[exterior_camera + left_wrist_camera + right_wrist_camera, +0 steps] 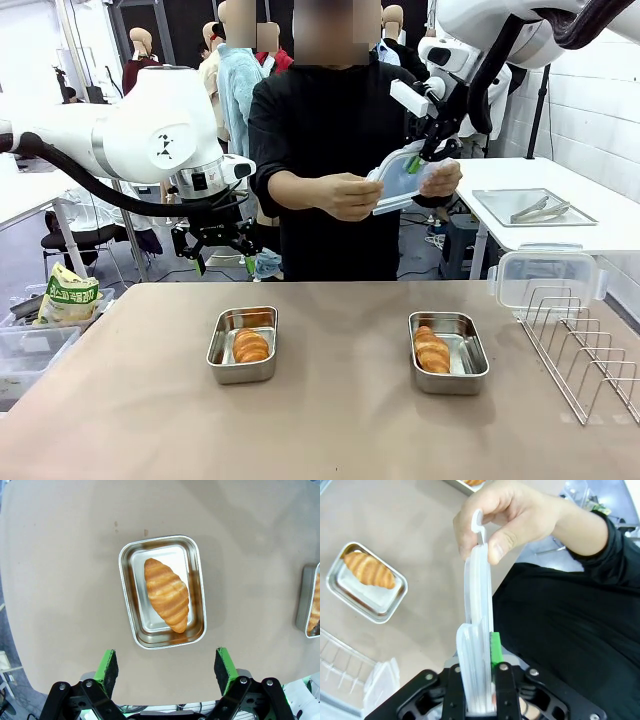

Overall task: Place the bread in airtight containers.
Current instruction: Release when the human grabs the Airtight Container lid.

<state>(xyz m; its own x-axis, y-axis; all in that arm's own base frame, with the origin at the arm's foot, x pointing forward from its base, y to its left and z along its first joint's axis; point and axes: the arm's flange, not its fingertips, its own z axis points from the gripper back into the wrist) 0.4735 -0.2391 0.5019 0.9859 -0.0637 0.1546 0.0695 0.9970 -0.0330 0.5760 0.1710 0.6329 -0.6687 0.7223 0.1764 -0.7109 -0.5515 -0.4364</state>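
Bread (250,346) lies one roll to a box: one in the left container (216,362), the other roll (432,351) in the right container (478,365), both boxes uncovered and well apart on the brown surface (330,430). The left pincer (167,664) hangs above the left container, jaws spread wide, holding nothing. The right pincer (414,162) is raised beyond the far edge, its green pads clamped on one end of a clear lid (398,182); the person's hand (345,196) and other hand (441,178) grip the same lid. A wire rack (585,345) stands at the right, a second lid (545,277) beside it
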